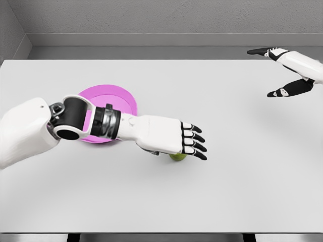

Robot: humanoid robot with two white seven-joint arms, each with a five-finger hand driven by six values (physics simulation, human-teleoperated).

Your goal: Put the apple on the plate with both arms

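A small green apple [177, 157] lies on the white table, mostly hidden under my left hand [194, 142]. That hand hovers over it palm down, its black-tipped fingers stretched out flat and not closed around the fruit. The pink plate [123, 98] sits to the left, behind my left forearm, which covers part of it. My right hand [282, 73] is raised at the far right edge, well away from the apple, with thumb and fingers spread wide and nothing in them.
The white table [227, 191] fills most of the view, with a grey wall behind its far edge. Nothing else stands on it besides the plate and apple.
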